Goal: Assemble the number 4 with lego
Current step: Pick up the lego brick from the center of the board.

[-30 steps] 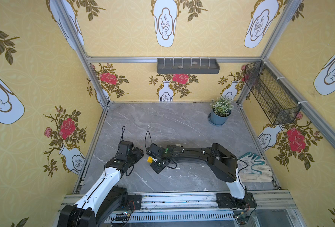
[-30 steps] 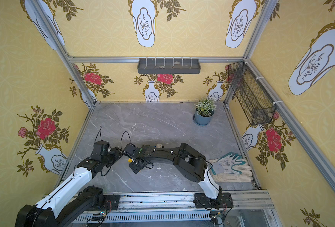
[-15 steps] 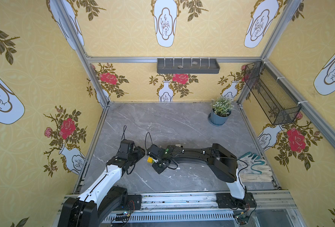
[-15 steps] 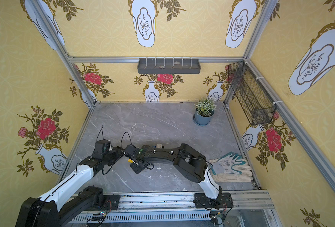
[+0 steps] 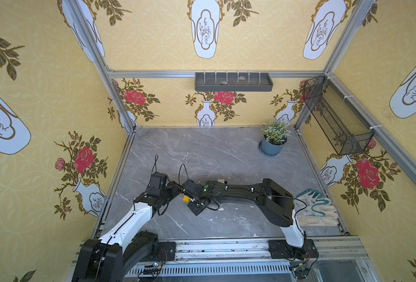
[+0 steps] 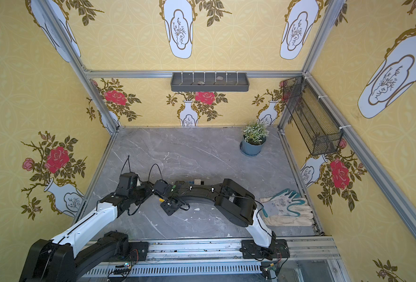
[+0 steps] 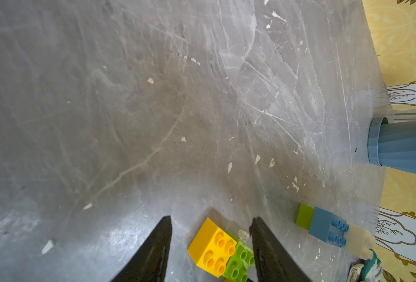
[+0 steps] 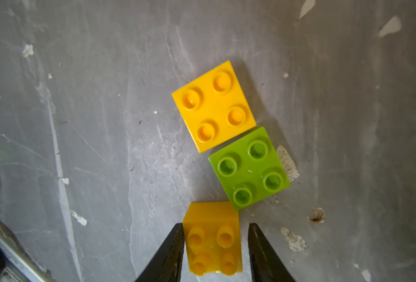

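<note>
In the right wrist view my right gripper (image 8: 215, 224) straddles a yellow 2x2 lego brick (image 8: 214, 244). One finger touches the brick's side and a small gap shows at the other, so the gripper is open. Beyond it a second yellow brick (image 8: 214, 106) and a lime green brick (image 8: 249, 168) lie edge to edge on the table. My left gripper (image 7: 211, 218) stands open around that yellow brick (image 7: 213, 246) and green brick (image 7: 241, 261). A joined bar of green, blue (image 7: 324, 227) and white bricks, part of the number 4, lies apart. In a top view only a yellow brick (image 5: 185, 199) shows between the arms.
A blue plant pot (image 5: 272, 144) stands at the back right of the grey marble table (image 5: 214, 151). Work gloves (image 5: 316, 207) lie at the right edge. A grey shelf tray (image 5: 233, 81) and a black mesh basket (image 5: 336, 122) hang on the walls.
My left arm has edged a little toward the right gripper. The right arm has stayed over the bricks.
</note>
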